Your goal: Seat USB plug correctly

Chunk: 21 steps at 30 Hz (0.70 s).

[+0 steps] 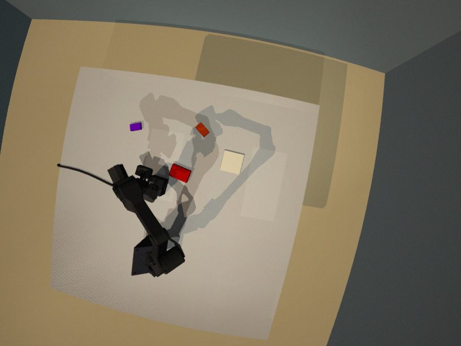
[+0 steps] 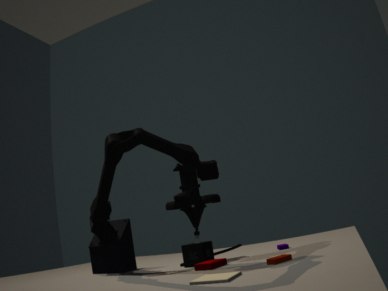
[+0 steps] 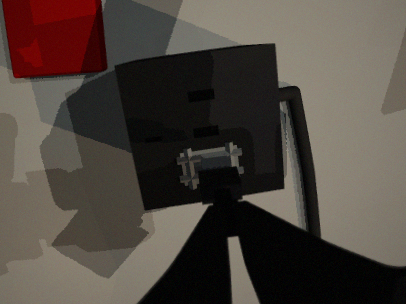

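The power cube [image 1: 162, 184] [image 2: 198, 253] [image 3: 240, 93] is a dark block standing on the table, partly hidden by the arm in the top view. The socket [image 3: 210, 151] shows in the wrist view as a light metal frame on its top. My gripper [image 2: 196, 227] [image 3: 228, 215] is shut on the USB plug [image 2: 197, 232] [image 3: 220, 182], a small black body with a pale metal end. The plug hangs upright just above the cube's top, with a small gap in the exterior view. In the wrist view the plug overlaps the frame's near side. Which way round the plug is cannot be told.
A red block [image 1: 179, 173] [image 2: 210, 264] [image 3: 62, 33] lies close beside the cube. A cream square [image 1: 231, 161] [image 2: 216, 277], an orange block [image 1: 201, 129] [image 2: 279, 259] and a purple block [image 1: 135, 126] [image 2: 282, 246] lie farther off. A black cable [image 1: 84, 172] [image 2: 228, 249] [image 3: 307, 163] runs beside the cube.
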Tool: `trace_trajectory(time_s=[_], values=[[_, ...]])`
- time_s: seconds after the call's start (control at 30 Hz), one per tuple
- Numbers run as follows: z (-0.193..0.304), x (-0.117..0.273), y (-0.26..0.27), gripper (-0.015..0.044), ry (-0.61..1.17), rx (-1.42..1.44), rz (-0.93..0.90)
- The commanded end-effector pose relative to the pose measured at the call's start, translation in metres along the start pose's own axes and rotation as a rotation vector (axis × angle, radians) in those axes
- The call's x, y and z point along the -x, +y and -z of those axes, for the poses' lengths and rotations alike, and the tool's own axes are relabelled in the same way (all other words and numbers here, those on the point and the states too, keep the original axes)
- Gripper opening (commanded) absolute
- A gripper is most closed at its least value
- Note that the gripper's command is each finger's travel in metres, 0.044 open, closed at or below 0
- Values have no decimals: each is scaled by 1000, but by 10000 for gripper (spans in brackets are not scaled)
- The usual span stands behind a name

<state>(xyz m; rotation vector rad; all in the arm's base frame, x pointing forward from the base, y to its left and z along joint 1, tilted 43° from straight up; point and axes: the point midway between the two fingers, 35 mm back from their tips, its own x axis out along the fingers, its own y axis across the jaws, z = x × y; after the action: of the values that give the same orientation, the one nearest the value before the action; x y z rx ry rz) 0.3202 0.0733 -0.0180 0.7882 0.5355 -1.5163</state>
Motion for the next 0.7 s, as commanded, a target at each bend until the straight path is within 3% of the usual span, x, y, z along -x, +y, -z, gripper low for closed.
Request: trace_trajectory(time_s=[0.0,0.67], values=[[1,-1,0,0,6,4,3],[2,-3,0,0,14,11,3]])
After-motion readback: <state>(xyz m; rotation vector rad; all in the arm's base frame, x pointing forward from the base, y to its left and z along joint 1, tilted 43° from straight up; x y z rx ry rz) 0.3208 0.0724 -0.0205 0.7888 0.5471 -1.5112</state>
